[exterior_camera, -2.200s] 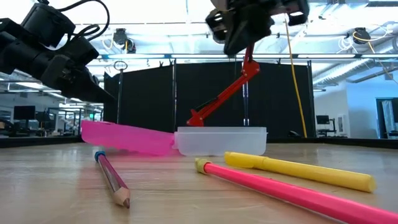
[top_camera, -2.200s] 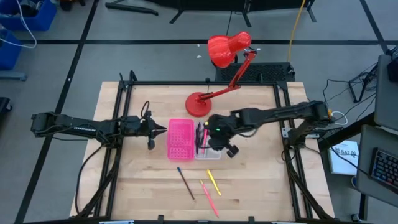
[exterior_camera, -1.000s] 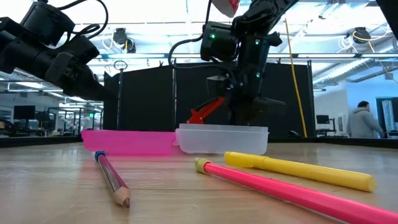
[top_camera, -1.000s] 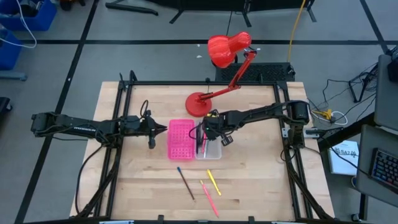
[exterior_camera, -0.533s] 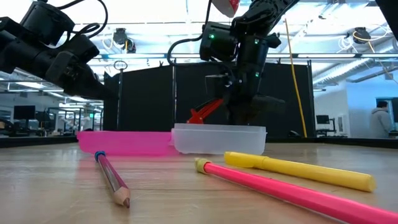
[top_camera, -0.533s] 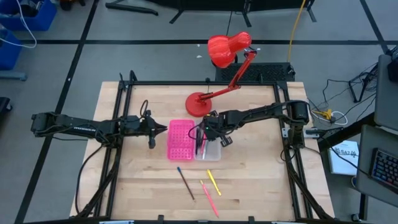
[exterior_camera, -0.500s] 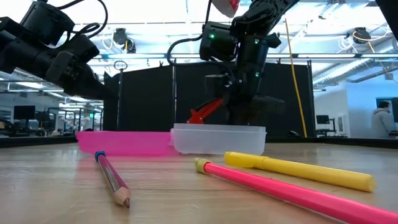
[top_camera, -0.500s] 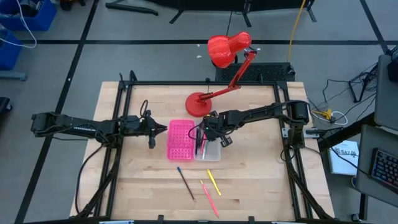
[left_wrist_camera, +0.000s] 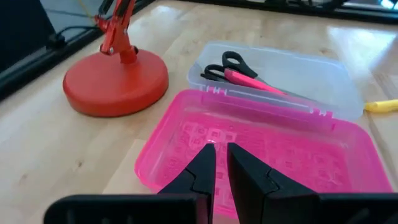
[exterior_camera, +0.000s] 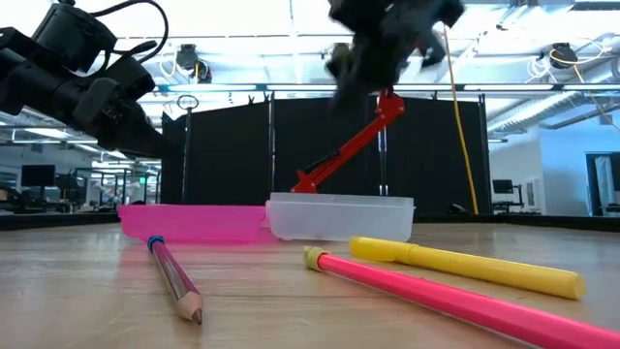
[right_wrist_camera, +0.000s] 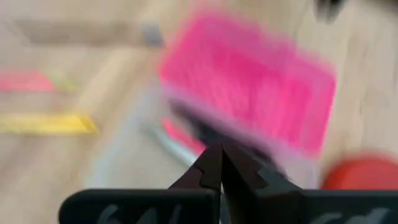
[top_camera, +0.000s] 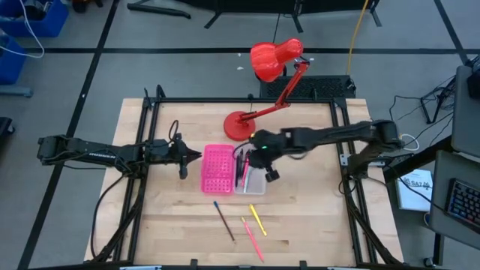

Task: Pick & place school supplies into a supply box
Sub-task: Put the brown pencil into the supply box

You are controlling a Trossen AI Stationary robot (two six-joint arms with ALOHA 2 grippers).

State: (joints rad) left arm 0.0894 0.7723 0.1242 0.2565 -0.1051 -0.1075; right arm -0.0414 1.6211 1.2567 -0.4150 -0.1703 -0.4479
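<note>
The supply box lies open on the table, its pink dotted half (top_camera: 217,169) to the left and its clear half (top_camera: 255,180) to the right. Black-handled scissors (left_wrist_camera: 227,64) and a pink-red pen (left_wrist_camera: 255,81) lie in the clear half. A dark pencil (top_camera: 223,220), a pink pen (top_camera: 253,238) and a yellow pen (top_camera: 257,219) lie on the table nearer the front edge. My right gripper (top_camera: 264,171) hangs shut and empty above the clear half, high in the low view (exterior_camera: 373,58). My left gripper (top_camera: 195,155) waits by the pink half's left edge, open by a narrow gap (left_wrist_camera: 221,163).
The red desk lamp stands behind the box, with its round base (top_camera: 240,126) close to the clear half and its head (top_camera: 274,58) beyond the table's far edge. Bare wood lies left and right of the loose pens (exterior_camera: 465,267).
My right gripper was down in the clear half of the box and has now lifted straight up out of it, blurred with motion. The scissors and the pink-red pen stay in the box. The left arm has kept still.
</note>
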